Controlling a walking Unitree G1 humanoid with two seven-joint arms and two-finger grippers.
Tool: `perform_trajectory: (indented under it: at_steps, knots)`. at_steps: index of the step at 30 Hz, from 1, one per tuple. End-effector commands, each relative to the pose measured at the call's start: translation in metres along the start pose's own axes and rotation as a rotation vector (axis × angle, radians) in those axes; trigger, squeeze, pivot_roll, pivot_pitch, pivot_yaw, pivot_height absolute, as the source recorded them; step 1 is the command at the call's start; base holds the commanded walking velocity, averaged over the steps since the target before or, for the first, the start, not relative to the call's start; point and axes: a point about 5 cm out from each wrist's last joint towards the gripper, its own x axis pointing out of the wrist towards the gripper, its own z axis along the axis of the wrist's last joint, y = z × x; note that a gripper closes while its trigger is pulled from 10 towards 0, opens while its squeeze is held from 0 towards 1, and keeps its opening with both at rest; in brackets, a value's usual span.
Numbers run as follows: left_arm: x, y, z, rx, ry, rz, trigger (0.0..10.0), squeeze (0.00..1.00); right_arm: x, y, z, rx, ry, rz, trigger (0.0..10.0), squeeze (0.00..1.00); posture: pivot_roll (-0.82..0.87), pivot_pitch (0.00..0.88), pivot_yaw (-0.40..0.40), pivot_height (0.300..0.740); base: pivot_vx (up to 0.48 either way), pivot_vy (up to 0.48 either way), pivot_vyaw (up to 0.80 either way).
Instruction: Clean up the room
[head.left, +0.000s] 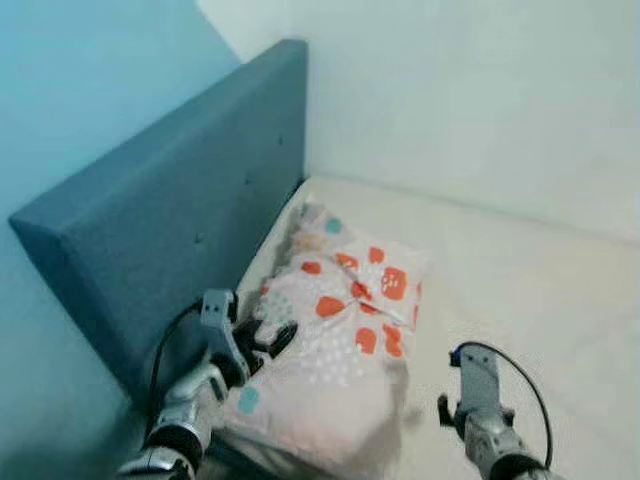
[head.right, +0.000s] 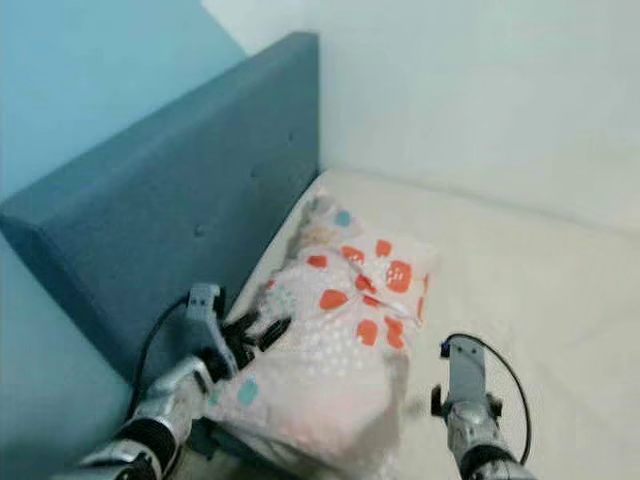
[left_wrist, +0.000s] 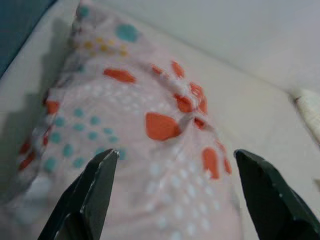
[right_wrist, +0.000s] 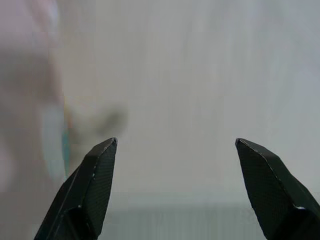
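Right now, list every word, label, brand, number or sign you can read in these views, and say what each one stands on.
None: no readable text anywhere.
The pillow carries only a print of orange and teal blotches and white dots, no lettering.
The blue headboard, the mattress and the wall are plain.
The left gripper and right gripper, both open, show no markings.

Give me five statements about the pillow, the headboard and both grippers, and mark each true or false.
1. The pillow lies on the mattress beside the blue headboard. True.
2. The pillow is plain white. False: it has orange and teal spots.
3. The left gripper is at the pillow's edge, fingers open. True.
4. The right gripper is shut on the pillow. False: it is open, over bare mattress.
5. The headboard is red. False: blue.
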Motion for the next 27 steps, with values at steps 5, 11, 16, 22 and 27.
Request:
perform_trajectory:
  at_steps: [5, 11, 16, 22, 27]
  knots:
    - [-0.005, 0.009, -0.011, 0.041, 0.056, 0.150, 10.0, 0.00, -0.001, 0.008, -0.009, -0.024, 0.024, 0.042, 10.0, 0.00, -0.15, 0.064, 0.004, 0.740, 0.000, 0.000, -0.75]
    - [-0.003, 0.016, -0.006, 0.151, 0.079, 0.305, 10.0, 0.00, -0.002, 0.010, -0.012, -0.055, 0.020, 0.057, 10.0, 0.00, -0.16, 0.067, 0.009, 0.740, 0.000, 0.000, -0.75]
    - [0.000, 0.018, -0.001, 0.194, 0.085, 0.379, 10.0, 0.00, -0.003, 0.012, -0.014, -0.071, 0.016, 0.065, 10.0, 0.00, -0.16, 0.068, 0.014, 0.740, 0.000, 0.000, -0.75]
    - [-0.002, 0.027, 0.004, 0.311, 0.125, 0.488, 10.0, 0.00, -0.003, 0.014, -0.015, -0.073, 0.012, 0.073, 10.0, 0.00, -0.17, 0.075, 0.026, 0.740, 0.000, 0.000, -0.75]
    - [-0.004, 0.031, 0.003, 0.348, 0.153, 0.536, 10.0, 0.00, -0.004, 0.015, -0.014, -0.079, -0.005, 0.078, 10.0, 0.00, -0.17, 0.078, 0.028, 0.740, 0.000, 0.000, -0.71]
